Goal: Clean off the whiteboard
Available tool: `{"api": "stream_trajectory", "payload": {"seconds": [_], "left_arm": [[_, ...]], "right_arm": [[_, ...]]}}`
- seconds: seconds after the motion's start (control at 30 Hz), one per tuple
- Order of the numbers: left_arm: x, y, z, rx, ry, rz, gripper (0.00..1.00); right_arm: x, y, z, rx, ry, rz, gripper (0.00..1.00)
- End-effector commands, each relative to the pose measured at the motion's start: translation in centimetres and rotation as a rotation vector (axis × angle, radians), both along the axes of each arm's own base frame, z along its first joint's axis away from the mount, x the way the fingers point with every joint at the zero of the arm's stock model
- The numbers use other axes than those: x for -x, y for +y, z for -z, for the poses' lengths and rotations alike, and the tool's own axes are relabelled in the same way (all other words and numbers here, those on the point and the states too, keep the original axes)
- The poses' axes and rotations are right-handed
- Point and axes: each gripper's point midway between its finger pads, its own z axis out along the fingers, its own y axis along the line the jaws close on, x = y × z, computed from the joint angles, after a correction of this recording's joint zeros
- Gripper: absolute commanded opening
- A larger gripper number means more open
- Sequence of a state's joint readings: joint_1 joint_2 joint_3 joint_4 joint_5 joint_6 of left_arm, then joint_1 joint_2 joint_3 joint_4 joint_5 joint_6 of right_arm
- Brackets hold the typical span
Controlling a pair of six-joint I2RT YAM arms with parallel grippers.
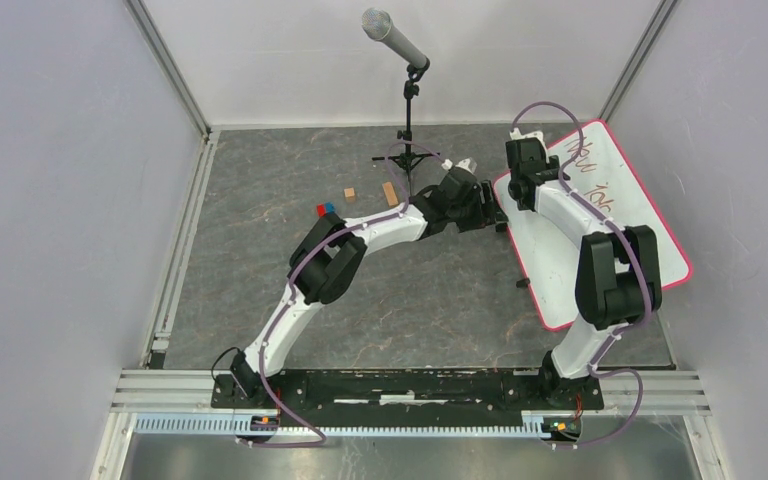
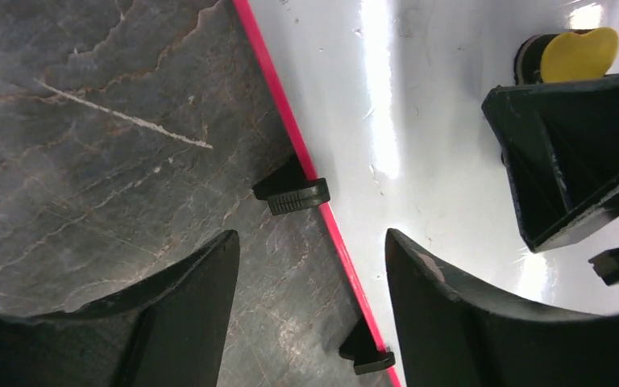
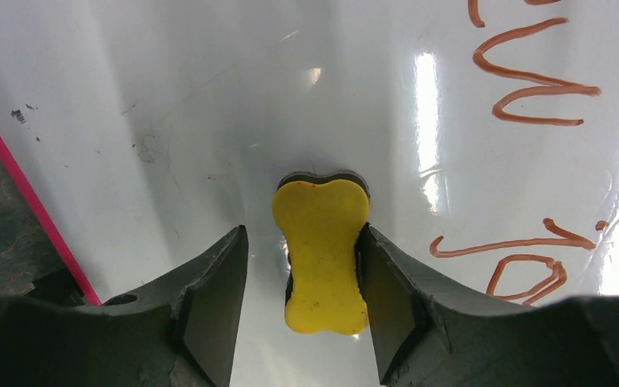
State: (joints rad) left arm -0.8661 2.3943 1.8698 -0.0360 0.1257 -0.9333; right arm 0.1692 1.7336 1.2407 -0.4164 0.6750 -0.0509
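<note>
The whiteboard (image 1: pixel 650 225) lies tilted at the right of the table, with a pink rim and orange-red handwriting (image 1: pixel 588 165) near its far end. A yellow bone-shaped eraser (image 3: pixel 321 254) rests on the whiteboard (image 3: pixel 209 97) to the left of the handwriting (image 3: pixel 532 89). My right gripper (image 3: pixel 302 230) is open around the eraser: the right finger touches it, while the left finger stands a gap away. My left gripper (image 2: pixel 312 238) is open and empty, straddling the pink rim of the whiteboard (image 2: pixel 419 97) between two black clips (image 2: pixel 294 193). The left wrist view also shows the eraser (image 2: pixel 578 53).
A microphone on a stand (image 1: pixel 400 40) rises at the back centre. Small wooden blocks (image 1: pixel 390 192) and a red and a blue block (image 1: pixel 324 209) lie left of the left gripper (image 1: pixel 485 210). Grey walls enclose the table on three sides.
</note>
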Motion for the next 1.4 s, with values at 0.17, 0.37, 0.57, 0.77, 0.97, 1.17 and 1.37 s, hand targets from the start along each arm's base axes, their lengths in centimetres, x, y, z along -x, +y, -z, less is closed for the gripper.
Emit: {"api": "stream_trajectory", "payload": {"seconds": [0.17, 0.37, 0.57, 0.77, 0.97, 1.17, 1.37], "left_arm": [[-6.1, 1.8, -4.8, 0.164, -0.179, 0.108, 0.77], [-9.0, 1.2, -4.9, 0.290, -0.155, 0.187, 0.74], [-6.3, -0.6, -1.7, 0.206, -0.124, 0.139, 0.72], [-4.1, -0.8, -0.2, 0.084, -0.128, 0.050, 0.74], [-4.0, -1.5, 2.7, 0.073, -0.060, -0.015, 0.70], [-3.5, -1.6, 4.6, 0.031, -0.037, -0.032, 0.62], [-3.5, -1.4, 4.9, 0.017, -0.041, -0.048, 0.51]], "right_arm": [[0.0, -0.3, -1.2, -0.006, -0.067, 0.009, 0.28], [0.8, -1.0, -2.6, 0.026, -0.110, 0.014, 0.13], [1.7, -2.2, -3.4, 0.071, -0.112, 0.056, 0.13], [3.8, -4.7, -5.6, 0.087, -0.171, 0.127, 0.14], [5.9, -7.6, -7.4, 0.101, -0.236, 0.215, 0.15], [8.5, -10.6, -8.3, 0.107, -0.314, 0.308, 0.16], [7.2, -8.3, -4.7, -0.005, -0.278, 0.186, 0.17]]}}
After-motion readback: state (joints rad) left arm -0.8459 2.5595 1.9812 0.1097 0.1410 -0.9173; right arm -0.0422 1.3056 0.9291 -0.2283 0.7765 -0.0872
